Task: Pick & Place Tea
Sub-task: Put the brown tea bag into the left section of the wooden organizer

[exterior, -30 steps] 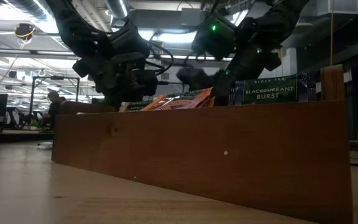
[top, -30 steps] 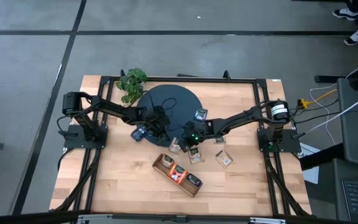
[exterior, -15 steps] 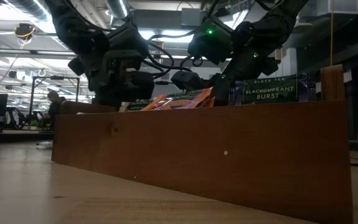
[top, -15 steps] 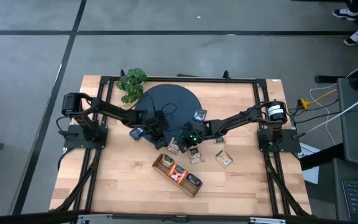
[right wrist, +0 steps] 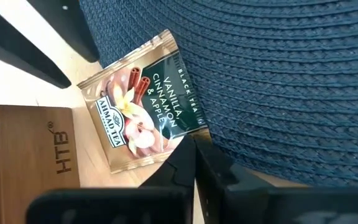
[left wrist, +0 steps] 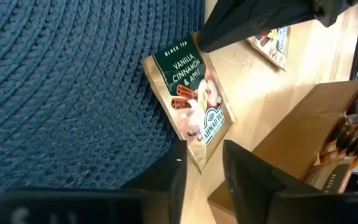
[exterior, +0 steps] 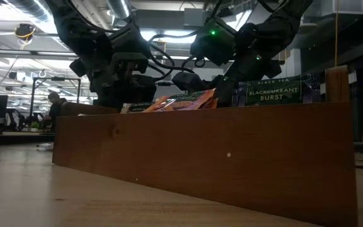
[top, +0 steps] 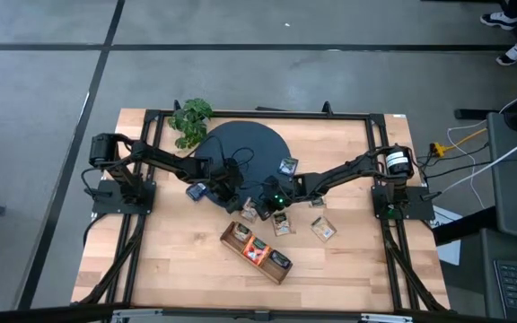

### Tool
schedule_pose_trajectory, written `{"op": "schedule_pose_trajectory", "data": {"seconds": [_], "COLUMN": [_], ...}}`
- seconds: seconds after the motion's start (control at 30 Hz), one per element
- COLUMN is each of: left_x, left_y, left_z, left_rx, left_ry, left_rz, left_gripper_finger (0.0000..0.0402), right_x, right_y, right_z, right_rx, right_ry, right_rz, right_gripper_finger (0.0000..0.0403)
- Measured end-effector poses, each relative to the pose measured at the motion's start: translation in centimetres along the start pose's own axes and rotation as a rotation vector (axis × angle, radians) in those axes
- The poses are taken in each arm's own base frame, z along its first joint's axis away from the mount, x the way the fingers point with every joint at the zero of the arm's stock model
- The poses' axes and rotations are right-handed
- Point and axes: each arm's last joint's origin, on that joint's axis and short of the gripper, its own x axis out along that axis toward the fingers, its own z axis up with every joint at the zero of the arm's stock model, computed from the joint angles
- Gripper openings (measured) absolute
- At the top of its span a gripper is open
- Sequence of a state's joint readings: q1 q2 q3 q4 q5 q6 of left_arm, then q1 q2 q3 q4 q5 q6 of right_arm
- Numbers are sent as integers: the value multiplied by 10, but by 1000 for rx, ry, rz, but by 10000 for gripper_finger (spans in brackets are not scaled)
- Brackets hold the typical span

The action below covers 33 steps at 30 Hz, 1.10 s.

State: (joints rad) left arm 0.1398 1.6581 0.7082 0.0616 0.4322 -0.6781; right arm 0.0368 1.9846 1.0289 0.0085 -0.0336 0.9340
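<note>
left claw [left wrist: 201, 165] parted over sachet [left wrist: 188, 99], mat [left wrist: 61, 87] edge

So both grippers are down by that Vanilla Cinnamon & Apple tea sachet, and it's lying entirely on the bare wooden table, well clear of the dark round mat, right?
Not quite. The Vanilla Cinnamon & Apple sachet lies half on the dark round mat, straddling its edge, with its other half on the wooden table. The left wrist view shows it, and the right wrist view agrees. The left gripper and right gripper are both beside it.

Left hand [left wrist: 202, 171] fingers parted, right hand [right wrist: 194, 155] pinched closed, arms converging mid-table
</note>
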Motion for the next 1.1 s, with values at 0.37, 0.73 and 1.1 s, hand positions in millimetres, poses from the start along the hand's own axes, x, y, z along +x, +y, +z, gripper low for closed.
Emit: {"op": "schedule_pose_trajectory", "data": {"seconds": [0.37,0.73,1.1], "left_x": [16,18,18], "left_y": [7,7,7], "left_z": [-6,-3,-6], "left_rx": [1,27,9], "left_ry": [44,-13,31], "left_rz": [30,54,14], "left_gripper_finger": [143,124,8], "right_x": [0,0,0], "right_y": [3,3,4], "right_z": [3,3,3], "right_rx": [4,7,19], "right_ry": [-39,-41,-32], "right_rz": [28,30,44], "right_gripper_finger": [10,7,22]}}
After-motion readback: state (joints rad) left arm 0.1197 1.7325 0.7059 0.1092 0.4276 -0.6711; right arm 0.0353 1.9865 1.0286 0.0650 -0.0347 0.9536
